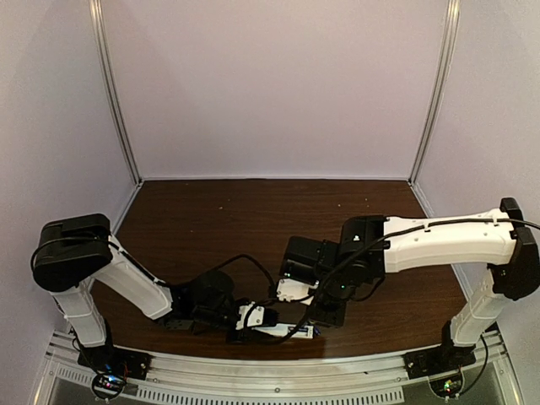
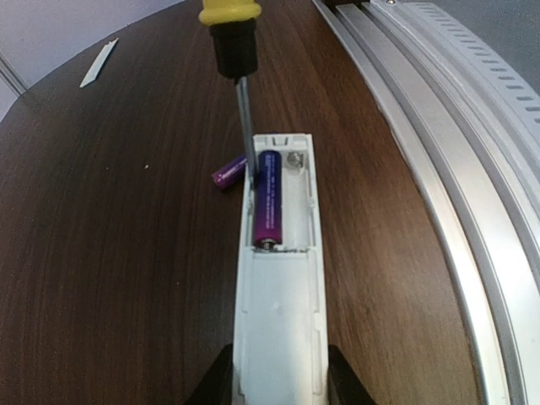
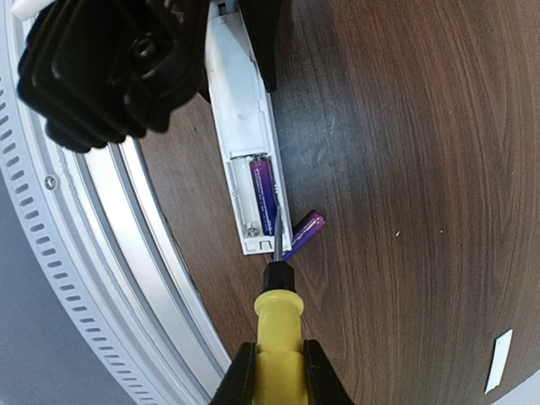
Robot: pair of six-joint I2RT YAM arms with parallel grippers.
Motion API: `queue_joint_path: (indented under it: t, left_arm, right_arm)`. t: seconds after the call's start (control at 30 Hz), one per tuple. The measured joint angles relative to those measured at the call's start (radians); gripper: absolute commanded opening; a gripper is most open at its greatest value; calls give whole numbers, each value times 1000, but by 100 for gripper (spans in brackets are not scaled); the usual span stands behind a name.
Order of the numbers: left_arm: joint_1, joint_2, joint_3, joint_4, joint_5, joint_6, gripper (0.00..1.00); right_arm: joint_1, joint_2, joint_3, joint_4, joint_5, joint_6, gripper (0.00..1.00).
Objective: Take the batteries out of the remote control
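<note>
The white remote control [image 2: 283,287] lies on the dark wooden table with its battery bay uncovered; my left gripper [image 2: 278,384] is shut on its near end. One purple-blue battery [image 2: 269,196] sits in the bay's left slot; the slot beside it holds nothing. A second battery [image 2: 229,172] lies on the table against the remote's left side. My right gripper [image 3: 278,371] is shut on the yellow-handled screwdriver [image 3: 278,316], whose metal tip rests at the far end of the seated battery [image 3: 263,192]. The loose battery [image 3: 305,232] and the remote [image 3: 240,110] also show in the right wrist view.
A flat white cover strip [image 2: 99,64] lies far off on the table, the same cover strip [image 3: 499,360] seen in the right wrist view. The metal rail [image 2: 439,152] of the table's near edge runs close beside the remote. In the top view both arms meet near the front edge [image 1: 278,321].
</note>
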Motion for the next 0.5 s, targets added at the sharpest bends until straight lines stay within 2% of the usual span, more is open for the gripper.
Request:
queue_joint_path:
  t: [0.5]
  left_arm:
    - [0, 3, 0, -4, -1, -18, 0]
  right_arm:
    - [-53, 31, 34, -24, -53, 85, 0]
